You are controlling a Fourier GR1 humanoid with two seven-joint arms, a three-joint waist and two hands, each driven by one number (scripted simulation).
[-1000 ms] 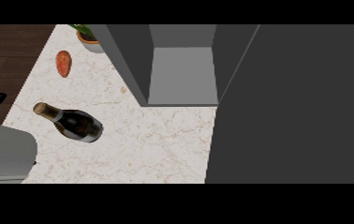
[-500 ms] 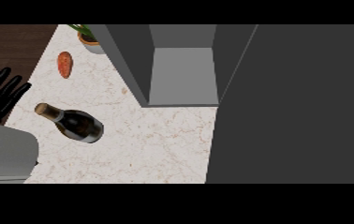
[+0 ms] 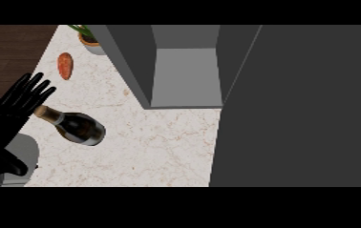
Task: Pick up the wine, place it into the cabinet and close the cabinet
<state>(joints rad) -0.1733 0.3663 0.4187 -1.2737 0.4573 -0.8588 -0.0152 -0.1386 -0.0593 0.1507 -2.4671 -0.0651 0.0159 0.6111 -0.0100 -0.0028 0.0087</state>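
Now, head view: only one view is given, looking steeply down on the counter.
Left hand: the left hand [image 3: 25, 96] shows at the view's left edge, fingers straight and spread, holding nothing; its fingertips lie just beside the neck of the bottle.
Right hand: out of sight, so nothing can be said of it.
Wine: the wine bottle [image 3: 74, 125] sits on the pale marble counter [image 3: 155, 150], well apart from the cabinet, its capped neck pointing up-left towards the hand and its dark body towards lower right. Whether it stands or lies I cannot tell from this angle.
Cabinet: the grey cabinet [image 3: 185, 74] is open, its bare floor showing; the large dark panel [image 3: 289, 108] filling the right of the view is likely its swung-out door.
Others: a potted plant [image 3: 90, 40] stands at the cabinet's upper-left corner, and an orange-red vegetable [image 3: 65, 65] lies near it on the counter.
Step in hand: judged as the reach for the pick-up; no grasp is made yet.
Next move calls for: bringing the palm alongside the bottle's body rather than its thin neck, then curling the fingers round it before any lift towards the cabinet opening.
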